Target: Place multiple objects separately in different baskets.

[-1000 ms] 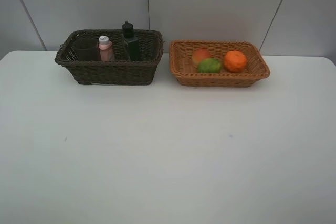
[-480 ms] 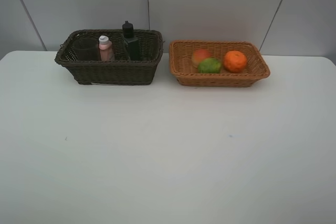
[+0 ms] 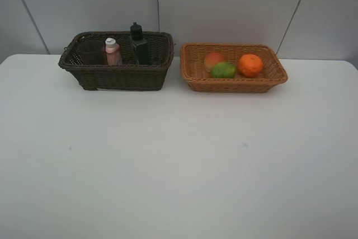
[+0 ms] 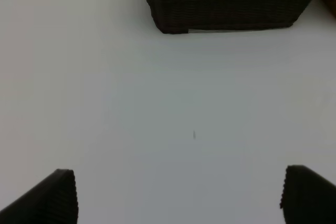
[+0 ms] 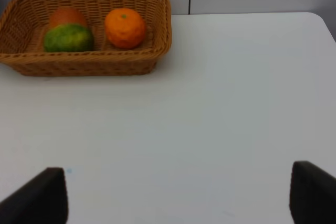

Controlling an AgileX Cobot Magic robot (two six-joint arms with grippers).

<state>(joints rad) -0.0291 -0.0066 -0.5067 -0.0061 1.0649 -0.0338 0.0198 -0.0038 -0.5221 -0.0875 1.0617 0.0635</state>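
Nothing has moved since the earlier frames; both baskets and their contents sit as they did, at the top of the high view. At upper left the dark basket (image 3: 116, 76) holds the cup (image 3: 90, 52), the pink bottle (image 3: 112, 52) and the pump bottle (image 3: 138, 43), all upright; just right of it, not touching, the tan basket (image 3: 233, 83) holds the peach (image 3: 212, 59), the green fruit (image 3: 223, 70) and the orange (image 3: 250, 65), the first two touching, the orange a little apart. The table (image 3: 179, 160) carries no loose item, so the sorting looks done; the step in hand is judged to be resting clear. The left gripper (image 4: 178, 195) shows jaws wide apart at the bottom of its view, empty, the dark basket at the top edge; the right gripper (image 5: 178, 198) likewise has jaws apart and empty, the tan basket at upper left. Doing this well probably means keeping both arms back and low, away from the baskets, so that nothing gets nudged or tipped.
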